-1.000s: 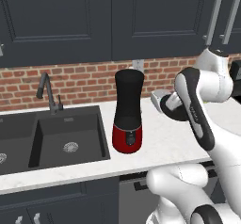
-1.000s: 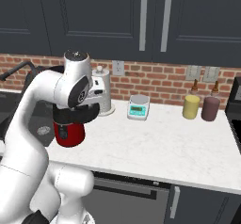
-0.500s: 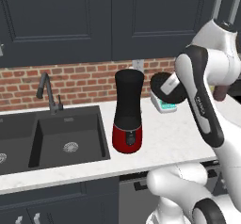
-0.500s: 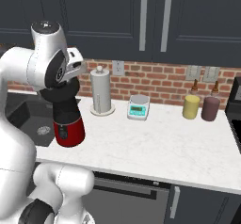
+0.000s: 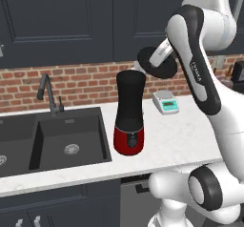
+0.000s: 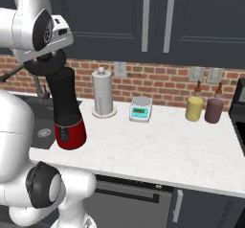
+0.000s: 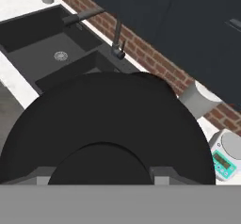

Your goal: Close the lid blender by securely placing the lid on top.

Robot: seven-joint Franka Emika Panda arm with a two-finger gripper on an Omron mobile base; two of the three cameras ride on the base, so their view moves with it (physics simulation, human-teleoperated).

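Looking along our hand first, we see the lid [image 7: 113,133], a broad black disc with a raised round centre, sitting right against the camera and covering most of the lower picture. Our gripper [image 7: 96,173] shows as two grey finger tips [image 7: 162,175] at either side of that raised centre, closed in on it, so we take the lid to be held by its knob.

From the left base camera, we see the lid [image 5: 157,64] tilted on edge in the air at the end of our arm, up and slightly to the right of the top of the blender [image 5: 129,112]. It sits close to the jar's rim but does not rest on it; the jar's top is uncovered. In the right base view, the lid [image 6: 45,64] hangs just over the blender [image 6: 66,108], and we cannot tell from there whether they touch.

The blender stands upright on the white counter [image 6: 158,145], its red base near the front edge, just beside the dark sink [image 5: 52,138] with its faucet [image 5: 47,92]. Farther back, near the brick wall, stand a paper-towel roll [image 6: 104,92] and a kitchen scale [image 6: 140,109]. Well apart to the right are a yellow bottle [image 6: 194,106] and a maroon bottle [image 6: 214,108].
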